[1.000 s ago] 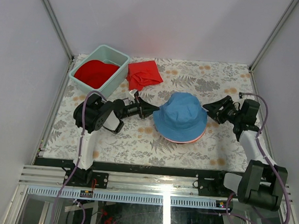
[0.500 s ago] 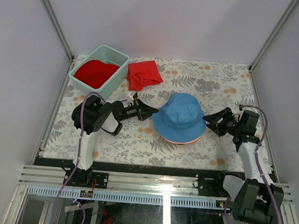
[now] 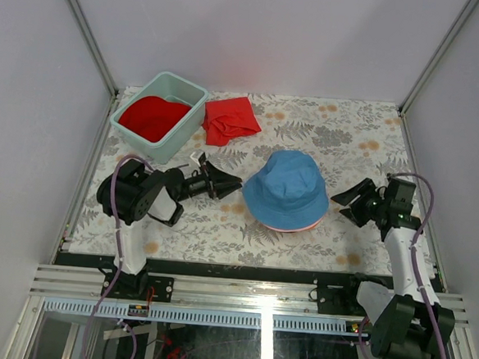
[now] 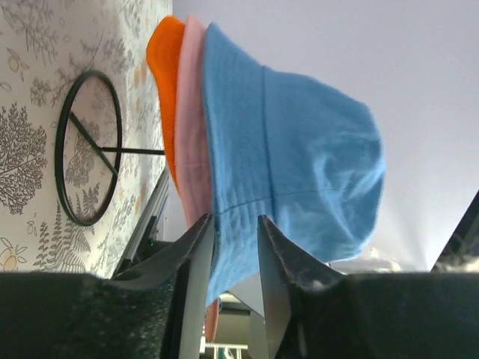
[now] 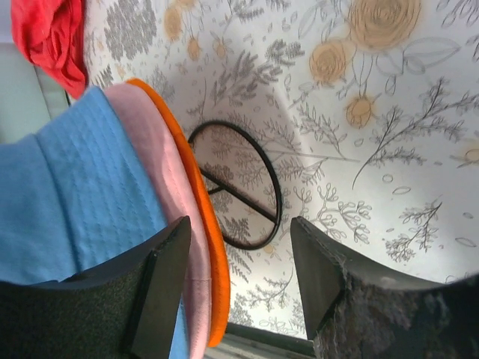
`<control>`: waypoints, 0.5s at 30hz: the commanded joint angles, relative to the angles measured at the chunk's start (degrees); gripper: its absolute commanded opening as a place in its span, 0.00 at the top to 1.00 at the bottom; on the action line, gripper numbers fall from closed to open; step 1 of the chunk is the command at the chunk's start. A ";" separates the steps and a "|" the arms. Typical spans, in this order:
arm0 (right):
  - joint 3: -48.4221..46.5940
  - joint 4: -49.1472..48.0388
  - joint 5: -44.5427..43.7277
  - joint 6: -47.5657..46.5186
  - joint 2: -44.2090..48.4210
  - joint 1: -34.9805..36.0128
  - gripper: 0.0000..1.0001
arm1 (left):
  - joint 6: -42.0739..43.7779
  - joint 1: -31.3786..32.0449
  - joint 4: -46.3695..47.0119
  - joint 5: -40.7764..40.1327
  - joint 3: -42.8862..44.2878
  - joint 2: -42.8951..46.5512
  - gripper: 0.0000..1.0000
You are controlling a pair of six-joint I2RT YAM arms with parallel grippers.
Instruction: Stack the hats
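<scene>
The left arm was folded low over the table, its forearm laid level toward the right. The left gripper (image 3: 231,183) was pointed at the left rim of the blue hat (image 3: 286,189). Its jaws were parted narrowly. In the left wrist view the blue brim's edge was seen in the gap, but whether it was touched could not be told. The right arm was reached forward and bent inward. The right gripper (image 3: 346,202) was held just beside the hat's right rim, jaws spread wide with nothing gripped.

The blue hat was stacked on the pink hat (image 5: 157,172) and the orange hat (image 5: 202,202), all carried on a black wire stand (image 5: 239,187) mid-table. The red hat (image 3: 149,117) was laid in a teal bin (image 3: 185,130) at the far left, with a red cloth (image 3: 230,119) just beside it.

The table (image 3: 341,137) was covered in a floral print and enclosed by plain pale walls (image 3: 258,33).
</scene>
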State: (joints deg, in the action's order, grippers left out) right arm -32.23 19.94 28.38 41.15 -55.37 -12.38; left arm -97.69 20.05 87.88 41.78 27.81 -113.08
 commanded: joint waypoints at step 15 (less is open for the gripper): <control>-18.25 3.35 -14.54 -5.20 -7.10 -0.17 0.33 | 46.69 -18.65 -77.60 -4.06 36.18 23.44 0.46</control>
State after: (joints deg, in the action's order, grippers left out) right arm -46.13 23.51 16.82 37.80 -61.56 -12.38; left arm -77.28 3.97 49.91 43.00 45.80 -93.08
